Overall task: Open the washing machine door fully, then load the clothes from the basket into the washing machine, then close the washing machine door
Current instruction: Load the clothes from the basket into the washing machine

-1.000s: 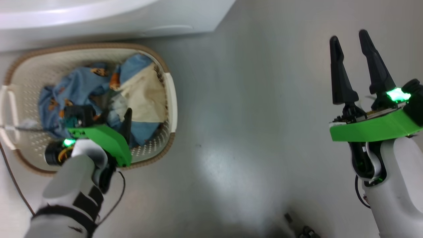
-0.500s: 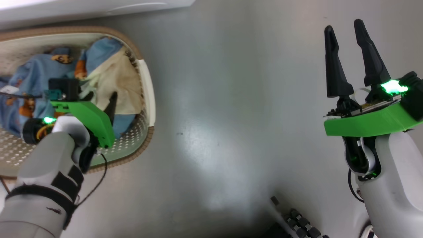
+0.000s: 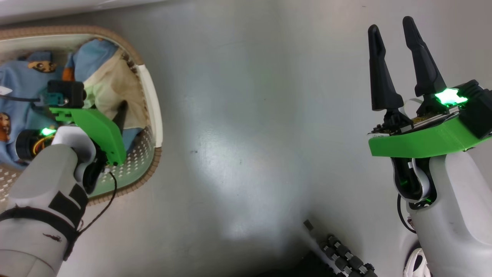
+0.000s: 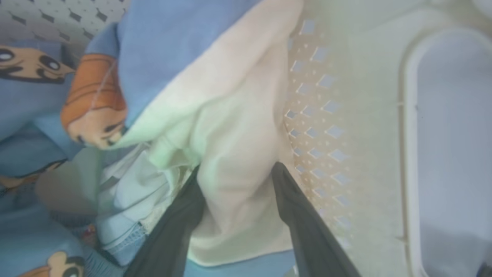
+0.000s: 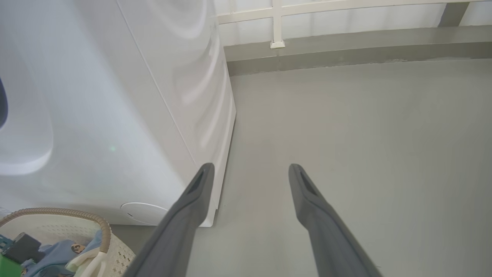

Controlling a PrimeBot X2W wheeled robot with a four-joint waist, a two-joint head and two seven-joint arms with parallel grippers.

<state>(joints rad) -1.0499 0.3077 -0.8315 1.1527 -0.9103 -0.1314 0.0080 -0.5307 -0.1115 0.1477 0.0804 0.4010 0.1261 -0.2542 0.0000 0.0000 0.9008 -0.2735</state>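
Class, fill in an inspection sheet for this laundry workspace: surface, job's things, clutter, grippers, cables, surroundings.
Surface: grey floor, glossy, bare in the middle.
Job's things: basket on the floor beside the washing machine; clothes inside it, blue printed pieces and a cream cloth.
Clutter: dark ribbed object at the head view's bottom edge; cannot identify it.
Grippers: left gripper down in the basket, fingers apart on either side of a cream fold; right gripper open above bare floor, holding nothing.
Cables: thin black cable looping from the left wrist.
Surroundings: white railing and grey kerb behind.
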